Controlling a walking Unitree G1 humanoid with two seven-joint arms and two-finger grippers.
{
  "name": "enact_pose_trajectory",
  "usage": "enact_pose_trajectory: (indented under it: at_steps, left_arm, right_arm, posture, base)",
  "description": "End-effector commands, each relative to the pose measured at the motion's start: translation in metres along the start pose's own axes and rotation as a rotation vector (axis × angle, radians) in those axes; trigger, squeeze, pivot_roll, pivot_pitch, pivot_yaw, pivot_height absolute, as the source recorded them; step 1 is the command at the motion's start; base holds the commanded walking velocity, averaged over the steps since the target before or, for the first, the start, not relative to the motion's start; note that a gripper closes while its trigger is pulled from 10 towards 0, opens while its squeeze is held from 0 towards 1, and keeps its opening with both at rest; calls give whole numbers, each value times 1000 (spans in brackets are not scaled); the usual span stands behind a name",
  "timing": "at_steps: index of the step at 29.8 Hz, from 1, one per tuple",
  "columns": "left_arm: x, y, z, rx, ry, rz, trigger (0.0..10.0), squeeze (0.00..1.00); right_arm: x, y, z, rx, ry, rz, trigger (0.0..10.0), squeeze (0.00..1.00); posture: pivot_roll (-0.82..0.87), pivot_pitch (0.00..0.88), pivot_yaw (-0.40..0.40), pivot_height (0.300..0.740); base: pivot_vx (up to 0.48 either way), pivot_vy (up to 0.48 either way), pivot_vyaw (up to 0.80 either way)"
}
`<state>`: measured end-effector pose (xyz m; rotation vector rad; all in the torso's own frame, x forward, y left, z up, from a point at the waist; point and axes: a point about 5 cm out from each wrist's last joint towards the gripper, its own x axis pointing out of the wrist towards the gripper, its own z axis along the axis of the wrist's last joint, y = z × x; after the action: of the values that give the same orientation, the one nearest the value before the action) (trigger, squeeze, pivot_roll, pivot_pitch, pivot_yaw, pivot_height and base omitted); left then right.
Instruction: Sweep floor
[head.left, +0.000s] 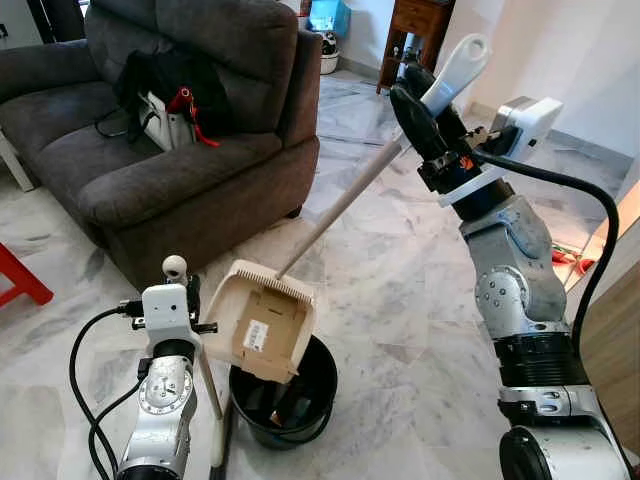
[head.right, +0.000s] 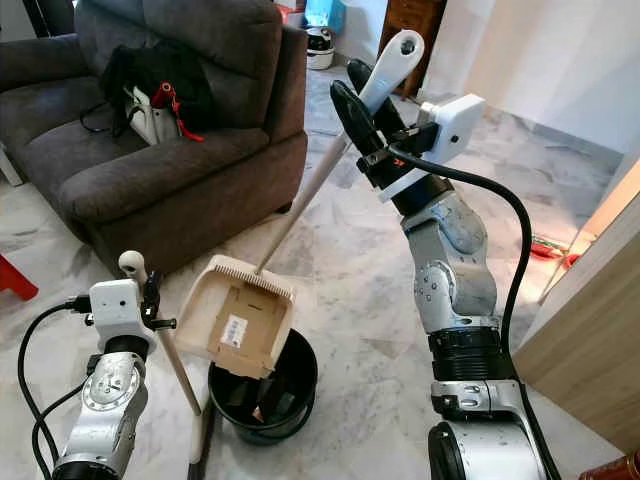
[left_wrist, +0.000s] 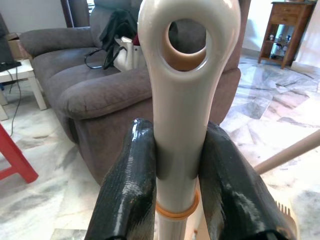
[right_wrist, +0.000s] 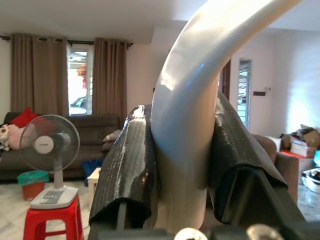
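A beige dustpan (head.left: 262, 322) hangs tipped, mouth down, over a black bin (head.left: 327, 392) on the marble floor. Its long beige pole (head.left: 345, 205) rises to a white curved grip (head.left: 455, 70). My right gripper (head.left: 425, 110) is shut on that grip, raised high; its black fingers (right_wrist: 125, 165) clamp it from both sides. My left gripper (left_wrist: 175, 175) is shut on the white broom handle (left_wrist: 182, 100), just below its eyelet end (head.left: 175, 266). The broom's pole (head.left: 210, 390) runs down beside the bin. Its bristles are hidden.
A dark grey sofa (head.left: 150, 160) with a black bag (head.left: 165, 85) stands at the left. A red stool (head.left: 20, 280) is by the left edge. A wooden cabinet (head.left: 420, 25) stands far back, and a wooden panel (head.left: 615, 340) at the right.
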<state>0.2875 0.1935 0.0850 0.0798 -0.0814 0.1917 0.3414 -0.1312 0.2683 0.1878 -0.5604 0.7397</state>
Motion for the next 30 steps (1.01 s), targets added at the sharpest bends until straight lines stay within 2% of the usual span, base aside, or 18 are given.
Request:
enact_pose_trajectory:
  at_steps: [1, 10, 15, 22, 26, 30]
  left_arm:
    - [3, -3, 8, -2, -44, -19, 10000, 0]
    - [2, -2, 8, 4, -43, -19, 10000, 0]
    - [2, -2, 8, 3, -43, -21, 10000, 0]
    - [3, -2, 8, 3, -43, -23, 10000, 0]
    - [3, -2, 8, 8, -46, -28, 10000, 0]
    - [3, -3, 8, 9, -46, -31, 10000, 0]
  right_arm:
    - [5, 7, 18, -10, -88, 51, 10000, 0]
    - [3, 20, 25, 68, -123, 171, 10000, 0]
    - [2, 25, 26, 77, -121, 203, 10000, 0]
    - [2, 25, 25, 61, -122, 186, 10000, 0]
    - [5, 20, 28, 1, -146, 117, 10000, 0]
    - [6, 19, 27, -37, -138, 101, 10000, 0]
  posture:
    - [3, 0, -59, 740]
    - [2, 0, -60, 740]
    - [3, 0, -61, 740]
    - [4, 0, -61, 740]
    - [2, 0, -61, 740]
    - [2, 0, -61, 740]
  base:
    - [0, 0, 0]
    - [0, 0, 0]
    - [0, 0, 0]
    - [0, 0, 0]
    - [0, 0, 0]
    - [0, 0, 0]
